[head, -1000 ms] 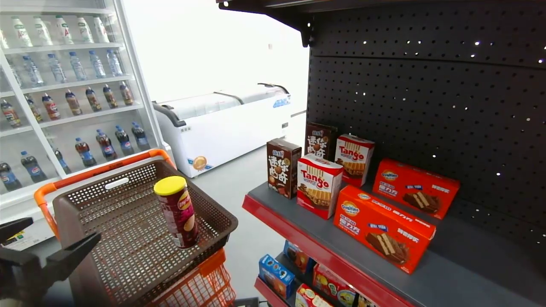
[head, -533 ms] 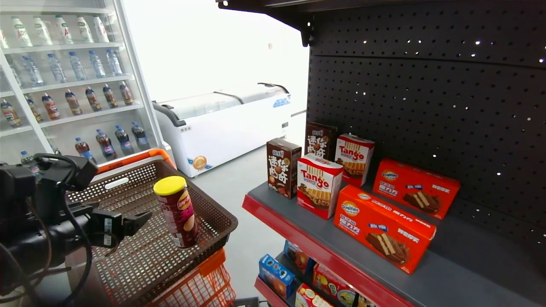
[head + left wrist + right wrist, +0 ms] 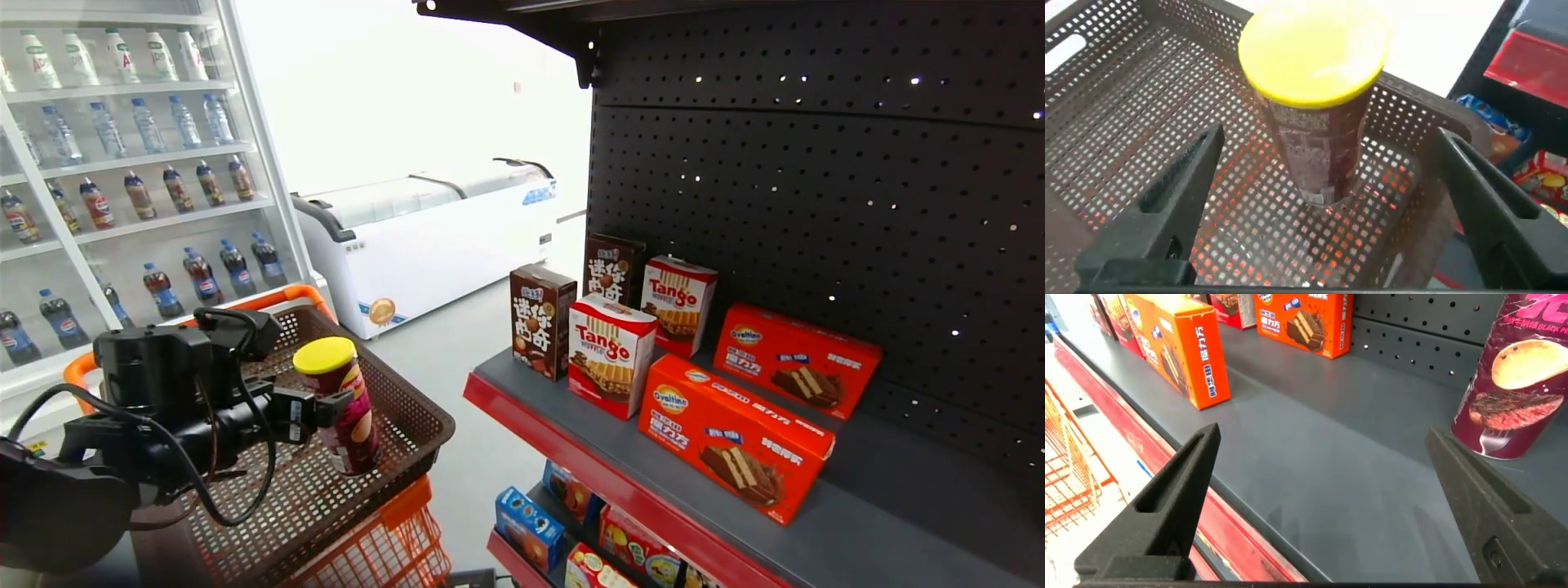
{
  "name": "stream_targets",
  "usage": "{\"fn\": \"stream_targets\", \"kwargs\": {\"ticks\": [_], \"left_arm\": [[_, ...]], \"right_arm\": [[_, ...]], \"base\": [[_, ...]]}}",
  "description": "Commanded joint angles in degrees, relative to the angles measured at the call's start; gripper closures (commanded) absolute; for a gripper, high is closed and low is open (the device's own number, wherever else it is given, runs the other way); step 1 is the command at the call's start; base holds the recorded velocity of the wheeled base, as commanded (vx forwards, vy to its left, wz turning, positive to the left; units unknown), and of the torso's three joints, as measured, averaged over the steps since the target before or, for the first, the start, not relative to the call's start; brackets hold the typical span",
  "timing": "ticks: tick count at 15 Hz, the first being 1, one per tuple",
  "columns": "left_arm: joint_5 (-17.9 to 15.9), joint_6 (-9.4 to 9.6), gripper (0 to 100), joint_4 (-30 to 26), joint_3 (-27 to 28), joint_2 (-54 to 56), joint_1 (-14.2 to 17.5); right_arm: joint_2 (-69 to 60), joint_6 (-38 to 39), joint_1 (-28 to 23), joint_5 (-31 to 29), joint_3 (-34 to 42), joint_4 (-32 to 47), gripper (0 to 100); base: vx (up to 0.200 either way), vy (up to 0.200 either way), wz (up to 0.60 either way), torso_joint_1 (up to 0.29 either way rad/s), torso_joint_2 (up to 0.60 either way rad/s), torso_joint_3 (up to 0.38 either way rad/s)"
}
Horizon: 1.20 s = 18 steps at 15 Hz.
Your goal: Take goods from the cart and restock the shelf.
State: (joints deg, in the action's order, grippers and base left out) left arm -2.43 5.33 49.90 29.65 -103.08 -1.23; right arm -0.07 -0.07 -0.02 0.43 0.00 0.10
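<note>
Head view first: got the left arm stretched level across the brown basket, left gripper parked right at the chips can. Checked the left wrist view too, and seeing it wide open there, one finger either side of the tube, touching nothing. Found that can upright on the basket floor, near the wall closest to the shelf. Loads of free mesh floor elsewhere in there, plus the orange cart handle running behind the arm.

Over in the right wrist view, spotted the right gripper also spread open, low over bare grey deck, between the orange boxes and another tube of chips by the pegboard.

Texture-wise: perforated plastic basket, smooth round can with a yellow lid, flat shelf with a red front lip.
</note>
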Motion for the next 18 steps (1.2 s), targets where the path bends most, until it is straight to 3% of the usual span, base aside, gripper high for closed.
{"fn": "stream_targets", "kwargs": {"ticks": [1, 7, 14, 15, 17, 18], "left_arm": [[-0.21, 0.03, 0, 4.16, -0.12, -8.10, -0.09], [-0.21, 0.12, 0, 19.89, 2.26, -21.55, -0.70], [-0.04, 0.21, 0, 24.81, 3.40, -24.53, -1.49], [0.23, 0.47, 100, 24.64, 3.49, -24.45, -1.49], [1.81, 1.97, 100, 23.76, 1.91, -24.27, -1.58], [1.90, 3.73, 100, 23.67, 0.85, -23.83, -1.58]], "right_arm": [[0.07, -0.01, 0.02, 0.01, 0.00, -0.10, 0], [0.07, -0.01, 0.02, 0.01, 0.00, -0.01, 0], [0.07, -0.01, 0.02, 0.01, 0.00, -0.01, 0], [0.07, -0.01, 0.02, 0.01, 0.00, -0.01, 0], [0.07, -0.01, 0.02, 0.01, 0.00, -0.01, 0], [0.07, -0.01, 0.02, 0.01, 0.00, -0.01, 0]], "base": [[0.000, 0.000, 0.00, 0.000, 0.00, 0.000], [0.000, 0.000, 0.00, 0.000, 0.00, 0.000], [0.000, 0.000, 0.00, 0.000, 0.00, 0.000], [0.000, 0.000, 0.00, 0.000, 0.00, 0.000], [0.000, 0.000, 0.00, 0.000, 0.00, 0.000], [0.000, 0.000, 0.00, 0.000, 0.00, 0.000]]}}
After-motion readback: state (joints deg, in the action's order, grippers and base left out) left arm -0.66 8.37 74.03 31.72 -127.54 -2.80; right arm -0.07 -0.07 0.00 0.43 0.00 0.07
